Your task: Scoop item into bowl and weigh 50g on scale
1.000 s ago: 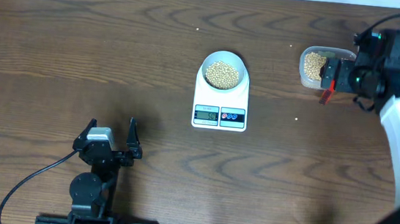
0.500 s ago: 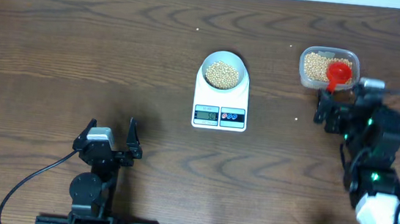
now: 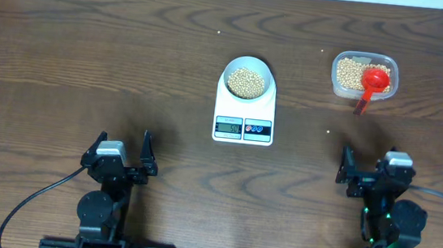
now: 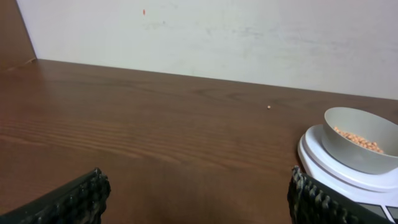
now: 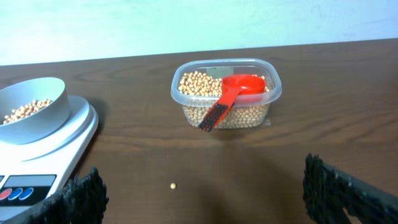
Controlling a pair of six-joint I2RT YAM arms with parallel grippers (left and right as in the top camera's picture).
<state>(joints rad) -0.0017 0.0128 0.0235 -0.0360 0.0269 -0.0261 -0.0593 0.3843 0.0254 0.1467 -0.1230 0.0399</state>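
Dark wood table [image 3: 90,46], pale wall behind. Scale [image 3: 244,112] at frame centre, with the bowl [image 3: 249,60] on its platform, part-filled with beans [image 3: 247,82]. Clear tub [image 3: 367,56] at upper right holds more beans. Red scoop [image 3: 376,77] lies in it, handle over the rim. Left pincer [image 3: 122,143] at lower left and right pincer [image 3: 371,164] at lower right are both spread wide and empty, well apart from scale and tub.

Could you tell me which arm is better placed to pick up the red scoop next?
The right arm, probably. The open right fingers face the red scoop lying in the clear tub on that side; the left fingers sit beyond the scale, farther away.
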